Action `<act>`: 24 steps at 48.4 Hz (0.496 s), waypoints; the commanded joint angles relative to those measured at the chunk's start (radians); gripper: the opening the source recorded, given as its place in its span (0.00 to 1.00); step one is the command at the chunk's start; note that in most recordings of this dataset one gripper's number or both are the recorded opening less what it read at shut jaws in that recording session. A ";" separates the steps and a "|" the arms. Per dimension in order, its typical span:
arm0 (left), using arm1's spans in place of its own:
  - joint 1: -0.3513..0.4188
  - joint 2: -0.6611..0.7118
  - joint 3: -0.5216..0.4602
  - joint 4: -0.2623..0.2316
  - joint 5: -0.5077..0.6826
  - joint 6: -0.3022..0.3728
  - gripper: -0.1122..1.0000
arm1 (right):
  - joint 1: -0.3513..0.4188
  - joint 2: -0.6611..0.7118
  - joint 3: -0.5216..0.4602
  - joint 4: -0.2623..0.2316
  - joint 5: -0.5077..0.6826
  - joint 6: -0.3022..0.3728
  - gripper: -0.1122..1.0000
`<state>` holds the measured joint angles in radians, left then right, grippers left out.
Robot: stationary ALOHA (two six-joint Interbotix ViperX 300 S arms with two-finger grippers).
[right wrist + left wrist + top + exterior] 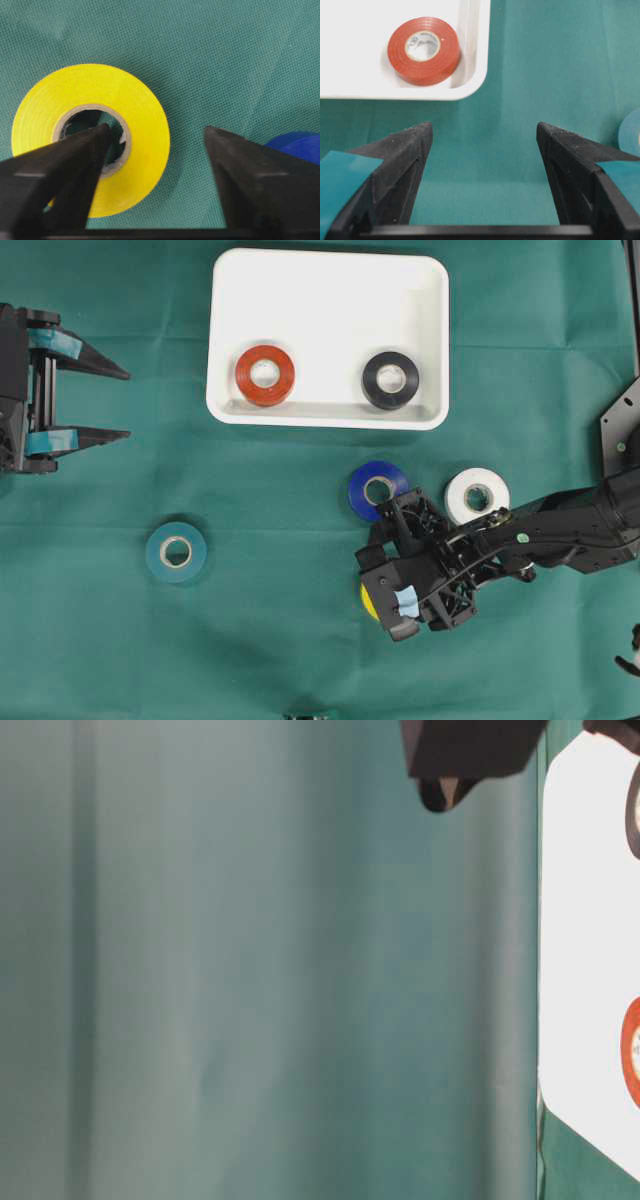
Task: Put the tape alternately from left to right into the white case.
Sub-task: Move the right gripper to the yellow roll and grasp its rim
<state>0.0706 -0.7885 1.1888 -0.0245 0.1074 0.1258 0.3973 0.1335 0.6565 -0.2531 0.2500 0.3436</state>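
green cloth (300,640) (flat), right gripper (155,145) straddling yellow tape (90,140).

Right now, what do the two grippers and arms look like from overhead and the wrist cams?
Both are black. The left gripper has two long, pointed, wedge-shaped fingers with teal tape patches near their bases. The right gripper has the same black wedge fingers; overhead, its boxy housing carries a pale blue tape scrap, thin cables and small green dots along the arm.
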 commanded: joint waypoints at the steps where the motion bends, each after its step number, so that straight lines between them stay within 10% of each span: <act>1: -0.003 0.003 -0.012 -0.003 -0.006 -0.002 0.82 | 0.005 -0.012 -0.018 -0.003 -0.002 -0.002 0.34; 8: -0.003 0.002 -0.012 -0.003 -0.006 -0.002 0.82 | 0.003 -0.012 -0.026 -0.006 0.003 -0.003 0.10; 24: -0.003 0.002 -0.012 -0.003 -0.006 -0.002 0.82 | 0.012 -0.078 -0.043 -0.003 0.014 -0.002 0.10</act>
<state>0.0706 -0.7885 1.1888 -0.0261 0.1058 0.1258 0.4019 0.1150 0.6473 -0.2592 0.2608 0.3390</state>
